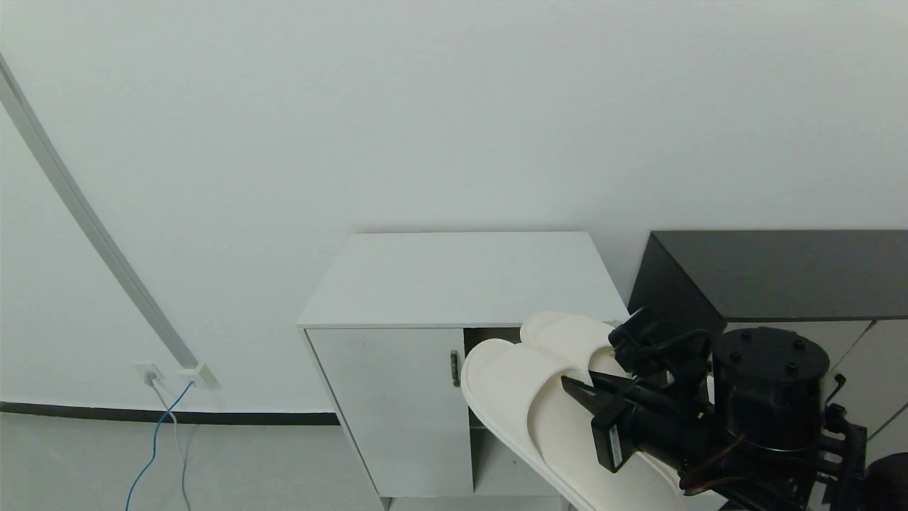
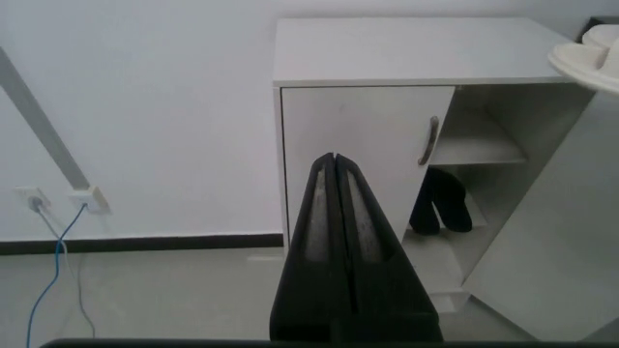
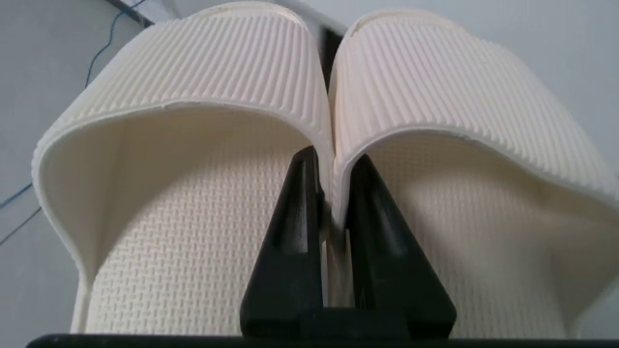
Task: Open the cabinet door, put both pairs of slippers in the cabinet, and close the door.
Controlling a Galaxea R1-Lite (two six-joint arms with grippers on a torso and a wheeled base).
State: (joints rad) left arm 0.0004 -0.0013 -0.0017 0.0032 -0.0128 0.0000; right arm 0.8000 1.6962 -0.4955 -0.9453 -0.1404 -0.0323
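Observation:
The white cabinet (image 1: 454, 284) stands against the wall with its left door (image 1: 390, 404) closed. Its right door (image 2: 556, 222) is swung open. My right gripper (image 1: 578, 389) is shut on a pair of cream slippers (image 1: 525, 397), pinching their inner edges (image 3: 334, 169). It holds them toes-up in front of the open side. Inside the cabinet (image 2: 406, 48), a dark pair of slippers (image 2: 443, 201) stands on a lower shelf. My left gripper (image 2: 335, 159) is shut and empty, a little way back from the closed door. Both cream slipper toes show beside the cabinet top.
A black-topped cabinet (image 1: 773, 270) stands close on the right of the white one. On the left wall are a slanted grey conduit (image 1: 92, 220) and a socket (image 1: 149, 372) with cables hanging to the open floor (image 1: 213, 468).

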